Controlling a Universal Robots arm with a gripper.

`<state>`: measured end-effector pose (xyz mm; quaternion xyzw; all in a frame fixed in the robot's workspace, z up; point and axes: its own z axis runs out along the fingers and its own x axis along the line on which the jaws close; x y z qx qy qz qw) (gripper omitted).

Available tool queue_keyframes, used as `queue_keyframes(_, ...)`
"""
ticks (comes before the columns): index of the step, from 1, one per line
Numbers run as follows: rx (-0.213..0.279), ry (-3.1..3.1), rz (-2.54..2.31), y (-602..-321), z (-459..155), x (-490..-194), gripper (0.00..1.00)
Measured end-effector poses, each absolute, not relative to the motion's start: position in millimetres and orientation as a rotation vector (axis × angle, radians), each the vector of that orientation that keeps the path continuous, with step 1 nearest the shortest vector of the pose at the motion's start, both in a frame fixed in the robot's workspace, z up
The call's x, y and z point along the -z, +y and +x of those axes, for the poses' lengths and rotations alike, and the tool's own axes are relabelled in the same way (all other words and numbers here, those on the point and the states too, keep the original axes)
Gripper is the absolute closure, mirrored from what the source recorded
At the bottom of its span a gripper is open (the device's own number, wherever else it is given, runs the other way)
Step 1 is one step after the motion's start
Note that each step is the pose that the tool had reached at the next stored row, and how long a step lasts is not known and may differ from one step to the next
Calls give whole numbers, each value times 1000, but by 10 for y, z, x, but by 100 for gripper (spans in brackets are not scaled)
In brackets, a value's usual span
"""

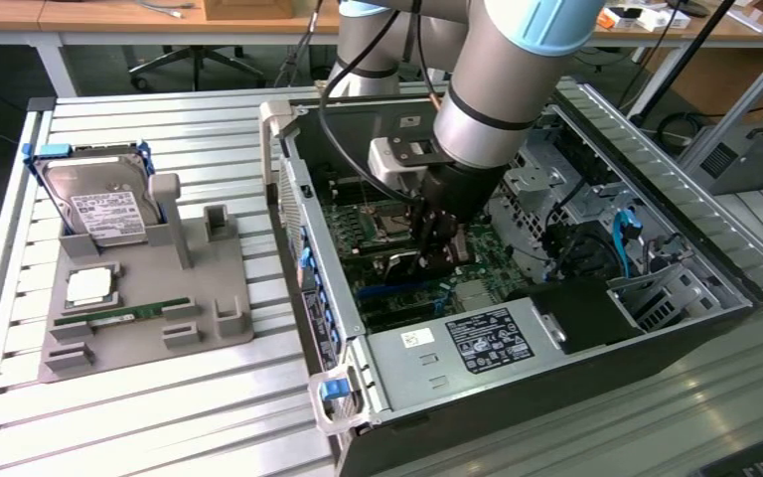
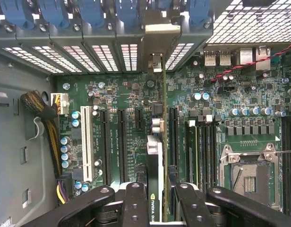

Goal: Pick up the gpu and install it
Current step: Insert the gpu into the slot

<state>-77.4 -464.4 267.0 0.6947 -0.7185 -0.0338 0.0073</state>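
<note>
Your claw (image 2: pixel 155 201) is down inside the case (image 1: pixel 305 260), pinching the gpu (image 2: pixel 157 156) edge-on, right over the motherboard (image 2: pixel 211 118) slots. I'd keep the thin card dead upright and line its silver bracket end up with the open gap in the perforated metal rear wall, since those long black plastic slots look narrow and unforgiving.
</note>
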Motion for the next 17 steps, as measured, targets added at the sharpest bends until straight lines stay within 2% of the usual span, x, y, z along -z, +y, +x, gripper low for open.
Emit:
queue_keyframes(14, 105, -2247, 2172, -4627, -840, -2655, 73)
queue_keyframes(17, 82, -2239, 2159, -4627, -840, -2653, 73)
